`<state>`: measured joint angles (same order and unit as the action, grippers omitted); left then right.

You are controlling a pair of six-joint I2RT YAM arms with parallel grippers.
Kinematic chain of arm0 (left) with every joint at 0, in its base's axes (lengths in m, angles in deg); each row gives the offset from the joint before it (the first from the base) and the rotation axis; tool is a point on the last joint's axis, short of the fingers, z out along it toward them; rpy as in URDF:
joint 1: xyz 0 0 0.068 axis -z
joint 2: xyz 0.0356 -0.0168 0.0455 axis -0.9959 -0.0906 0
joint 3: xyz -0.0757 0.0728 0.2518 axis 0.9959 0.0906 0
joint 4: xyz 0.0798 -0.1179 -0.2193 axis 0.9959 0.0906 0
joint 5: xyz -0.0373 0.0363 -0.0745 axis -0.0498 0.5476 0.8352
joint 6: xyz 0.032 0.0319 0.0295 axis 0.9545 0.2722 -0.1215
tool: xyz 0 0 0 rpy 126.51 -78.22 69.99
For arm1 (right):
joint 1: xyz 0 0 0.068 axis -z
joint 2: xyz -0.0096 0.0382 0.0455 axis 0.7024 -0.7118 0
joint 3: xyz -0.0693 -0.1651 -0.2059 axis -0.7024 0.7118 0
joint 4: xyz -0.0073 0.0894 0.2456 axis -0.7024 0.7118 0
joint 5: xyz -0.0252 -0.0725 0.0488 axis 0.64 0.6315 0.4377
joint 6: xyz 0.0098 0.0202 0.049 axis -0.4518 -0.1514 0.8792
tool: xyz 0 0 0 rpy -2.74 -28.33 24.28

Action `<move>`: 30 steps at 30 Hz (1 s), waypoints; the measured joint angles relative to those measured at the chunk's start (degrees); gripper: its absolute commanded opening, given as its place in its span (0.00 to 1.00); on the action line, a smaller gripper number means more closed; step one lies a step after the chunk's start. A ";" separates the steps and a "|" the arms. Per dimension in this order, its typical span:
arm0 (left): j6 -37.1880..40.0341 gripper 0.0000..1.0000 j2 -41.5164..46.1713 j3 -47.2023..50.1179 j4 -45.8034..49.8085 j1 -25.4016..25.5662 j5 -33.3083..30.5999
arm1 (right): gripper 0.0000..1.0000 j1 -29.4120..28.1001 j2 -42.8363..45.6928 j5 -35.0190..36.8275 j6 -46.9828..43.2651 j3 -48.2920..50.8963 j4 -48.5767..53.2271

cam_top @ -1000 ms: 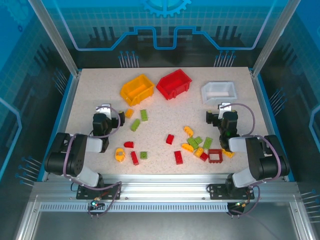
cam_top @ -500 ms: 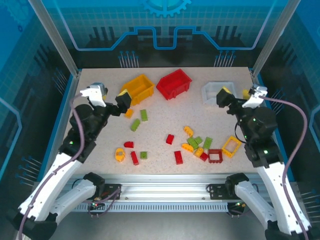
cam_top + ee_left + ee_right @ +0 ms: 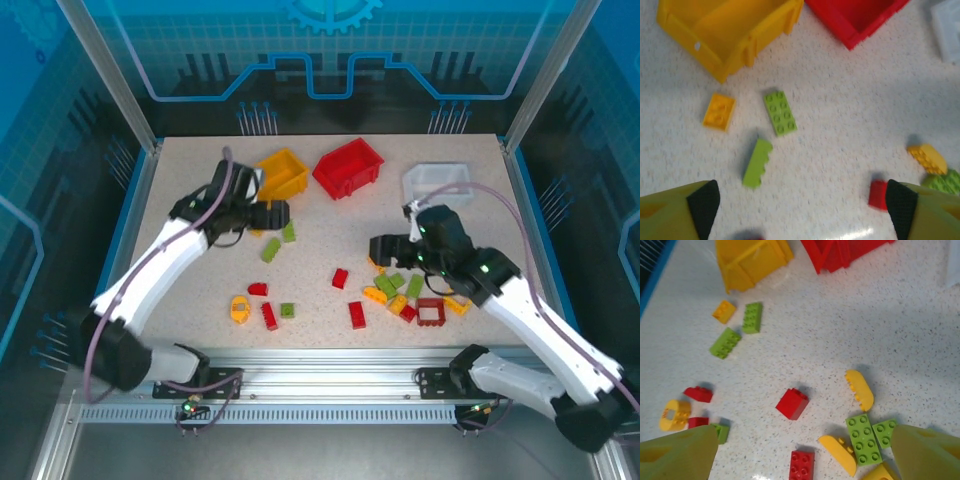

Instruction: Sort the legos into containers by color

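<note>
Left gripper [image 3: 268, 212], spread wide and empty, hovers over green bricks [image 3: 780, 113] beside the yellow bin [image 3: 280, 172]; right gripper [image 3: 384, 249], likewise spread and empty, hangs above mixed bricks [image 3: 400, 290] scattered on the bench [image 3: 330, 220]. Red bin [image 3: 348, 166] and white bin [image 3: 438, 181] stand behind.

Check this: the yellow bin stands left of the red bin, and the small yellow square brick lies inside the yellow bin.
Wrong on the brick: the small yellow square brick lies on the table just outside the yellow bin, as the left wrist view shows. The yellow bin does stand left of the red bin.
</note>
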<state>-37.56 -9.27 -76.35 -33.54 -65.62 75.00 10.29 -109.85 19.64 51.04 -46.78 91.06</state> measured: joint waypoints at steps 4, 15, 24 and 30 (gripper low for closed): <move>4.28 0.79 -17.18 -15.50 0.02 -3.65 0.85 | 0.82 2.71 -12.35 0.17 2.25 -7.21 -0.44; 15.32 0.76 -46.90 -40.83 4.52 -5.29 0.50 | 0.82 10.34 -40.74 0.20 17.88 -29.18 -3.02; 17.40 0.66 -49.94 -42.25 5.40 -5.27 -0.09 | 0.82 14.84 -59.93 -2.27 24.90 -44.48 -3.04; 17.05 0.48 -51.36 -42.25 5.38 -5.09 -0.33 | 0.77 16.55 -69.77 -3.15 25.27 -53.55 -2.56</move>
<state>-20.51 -60.64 -118.60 -28.17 -70.71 74.67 26.84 -179.62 16.50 76.31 -100.33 88.50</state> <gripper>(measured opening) 0.539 0.788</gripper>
